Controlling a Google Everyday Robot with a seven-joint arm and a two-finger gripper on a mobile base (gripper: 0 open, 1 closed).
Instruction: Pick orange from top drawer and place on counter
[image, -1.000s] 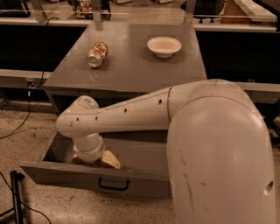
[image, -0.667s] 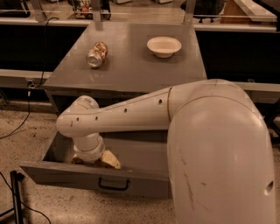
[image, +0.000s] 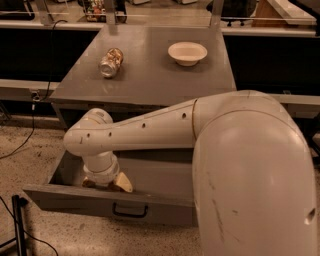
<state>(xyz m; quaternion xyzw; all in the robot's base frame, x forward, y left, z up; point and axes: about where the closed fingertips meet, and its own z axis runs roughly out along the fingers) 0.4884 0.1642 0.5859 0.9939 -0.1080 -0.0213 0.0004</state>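
My gripper's closing: it still sits in the top drawer (image: 165, 210), lower left; grip, can't tell.

Silvery-gold can (image: 111, 62) is lying on its side in the upper left, with a white bowl (image: 187, 53) upright to its right, well apart. Speckled floor (image: 30, 167) down the left side. Gripper (image: 107, 182) sits lower left.

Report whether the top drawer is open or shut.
Open. The top drawer is pulled out from under the counter, its inside showing, with the claw down inside it.
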